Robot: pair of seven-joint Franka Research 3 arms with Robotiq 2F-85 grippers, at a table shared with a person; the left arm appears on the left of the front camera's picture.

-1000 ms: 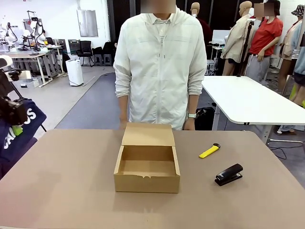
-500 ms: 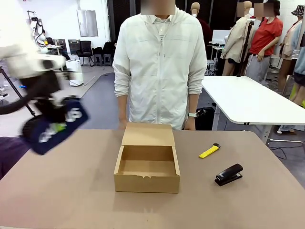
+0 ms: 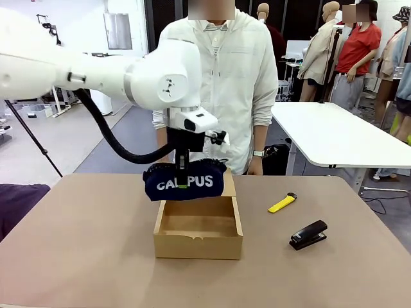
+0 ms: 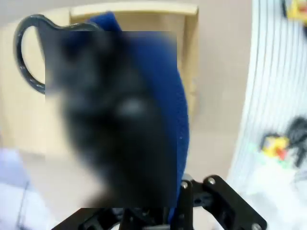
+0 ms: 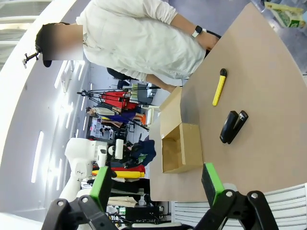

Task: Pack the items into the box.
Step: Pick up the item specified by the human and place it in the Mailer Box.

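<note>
The left gripper (image 3: 183, 182) is clamped tight on the top edge of the navy blue fabric zip pouch w/ white "CAMPUS" lettering (image 3: 192, 182), fingers pointing straight down, a bit of green pad showing at the pouch's mid. The pouch hangs lengthwise, lettering toward the robot, over the far part of the small brown cardboard box (image 3: 198, 246) and in front of its raised flap lid; its underside sits well above the box's rim, not down inside. In the left wrist view the pouch is a blurred dark mass w/ a blue edge, box below it. The white left arm (image 3: 96, 74) reaches in from the robot's left, across the person in a white zip jacket (image 3: 237, 83) standing at the far side. To the box's right, well apart from it, the slim yellow stick tool w/ black end (image 3: 282, 203) lies on the tan tabletop (image 3: 83, 244); the black stapler (image 3: 308, 235) lies nearer the robot. The right gripper (image 5: 157, 186) is off to the side above the table edge, jaws spread wide, holding nothing.
</note>
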